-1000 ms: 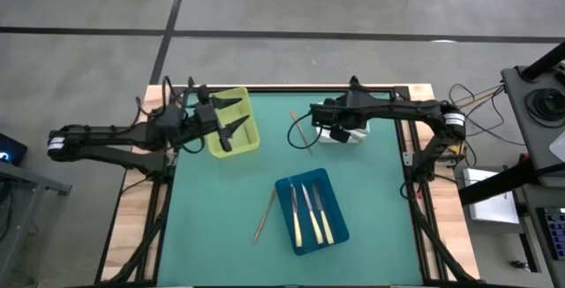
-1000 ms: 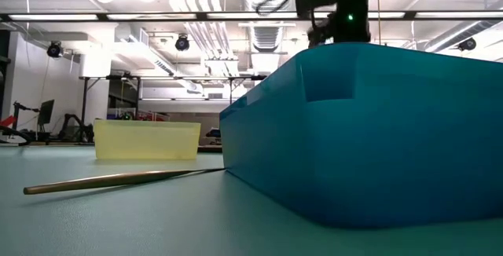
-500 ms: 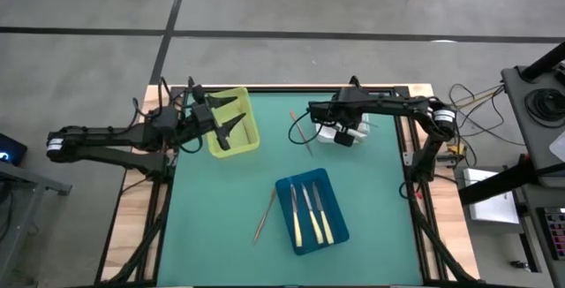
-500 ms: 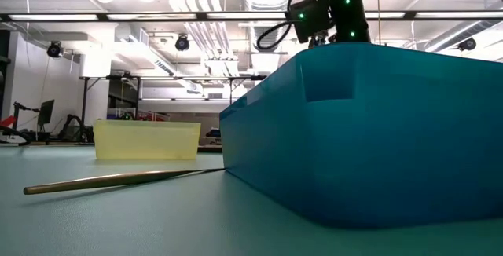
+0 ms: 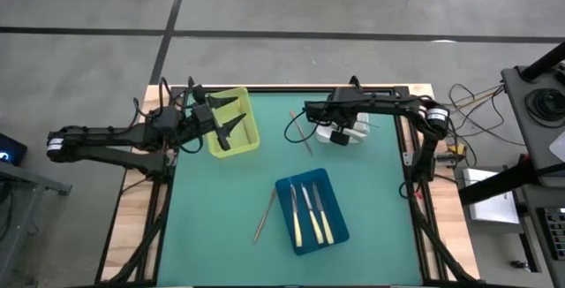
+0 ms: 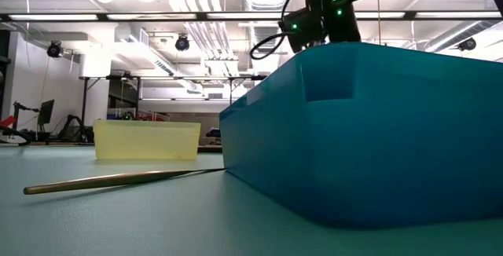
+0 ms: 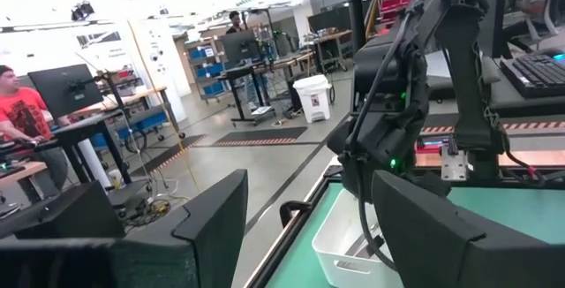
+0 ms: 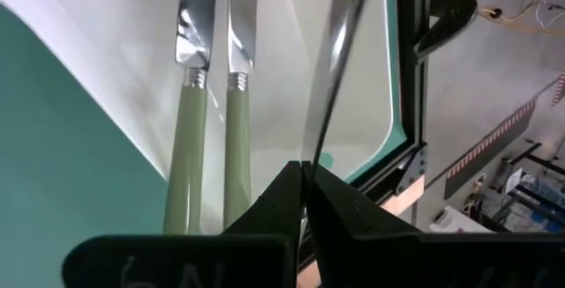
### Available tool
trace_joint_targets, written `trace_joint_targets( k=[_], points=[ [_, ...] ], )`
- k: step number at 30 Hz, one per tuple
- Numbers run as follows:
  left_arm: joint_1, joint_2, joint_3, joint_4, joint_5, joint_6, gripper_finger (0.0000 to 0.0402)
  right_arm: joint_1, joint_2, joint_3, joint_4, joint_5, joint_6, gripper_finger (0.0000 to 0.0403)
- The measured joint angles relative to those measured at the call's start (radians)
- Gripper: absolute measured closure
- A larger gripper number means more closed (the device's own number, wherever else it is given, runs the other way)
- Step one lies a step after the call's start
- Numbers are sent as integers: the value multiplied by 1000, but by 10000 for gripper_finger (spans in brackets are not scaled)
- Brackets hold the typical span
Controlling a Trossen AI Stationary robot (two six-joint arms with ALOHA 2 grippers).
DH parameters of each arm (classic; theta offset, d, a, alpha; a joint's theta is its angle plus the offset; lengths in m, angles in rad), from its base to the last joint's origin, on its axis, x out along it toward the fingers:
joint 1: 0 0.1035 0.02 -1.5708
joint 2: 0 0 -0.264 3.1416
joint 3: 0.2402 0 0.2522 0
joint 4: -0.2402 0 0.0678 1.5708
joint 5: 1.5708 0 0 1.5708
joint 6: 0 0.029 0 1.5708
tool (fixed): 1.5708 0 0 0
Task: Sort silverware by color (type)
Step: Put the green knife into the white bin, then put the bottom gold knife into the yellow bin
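Green table (image 5: 221,226) | blue tray (image 5: 311,210): 3 cream-handled knives (image 5: 310,211) | white tray (image 8: 282,67): 2 knives (image 8: 212,102)

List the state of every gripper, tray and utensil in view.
left gripper: open, over yellow tray.
right gripper: shut on thin silver utensil, over white tray.
white tray: holds two green-handled knives.
blue tray: holds three cream-handled knives.
gold utensils: two, lying flat on the mat.
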Motion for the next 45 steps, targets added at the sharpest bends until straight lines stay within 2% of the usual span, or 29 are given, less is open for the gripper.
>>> trace_joint_targets(
  k=[14, 25, 36, 45],
  points=[
    [0, 1, 0, 2, 0, 0, 178, -10, 81, 0, 93, 9, -51, 394],
    [0, 1, 0, -2, 0, 11, 178, -15, 86, 0, 189, 29, -84, 393],
    [0, 2, 0, -3, 1, 12, 178, -18, 85, 0, 215, 27, -85, 330],
    [0, 2, 0, -14, 1, -5, 178, -17, 66, -1, 210, 27, -82, 326]
  ],
)
